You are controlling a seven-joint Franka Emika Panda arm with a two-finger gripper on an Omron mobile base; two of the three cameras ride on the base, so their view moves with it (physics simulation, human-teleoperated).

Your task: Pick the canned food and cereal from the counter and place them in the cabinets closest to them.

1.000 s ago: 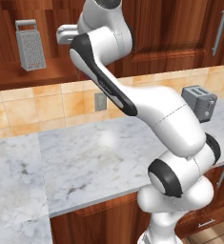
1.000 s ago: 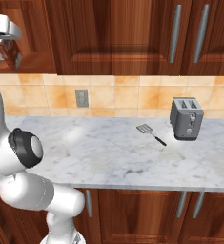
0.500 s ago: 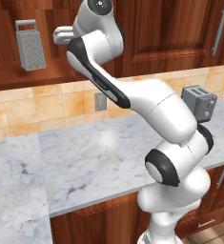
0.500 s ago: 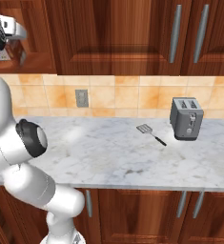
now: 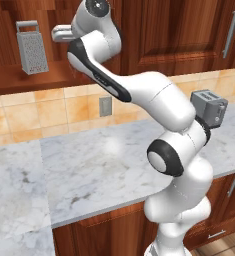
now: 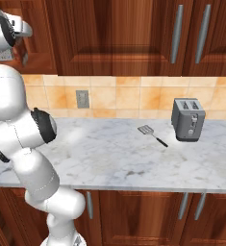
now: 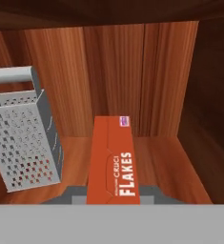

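Pincer clamped on cereal (image 7: 112, 162) inside cabinet recess (image 7: 147, 71); risk of knocking box grater (image 7: 25, 138) just beside on release.

Arm (image 5: 139, 92) has swung left over the last second: elbow and forearm moved toward the open shelf (image 5: 19, 82) in the left base view, wrist now reaching in just right of the grater (image 5: 32, 47). Lower joints rotated along with it; the shoulder block sits further left and higher than before. In the right base view the upper link (image 6: 6, 31) shifted slightly right at the top-left corner, and the white body fills more of the left edge.
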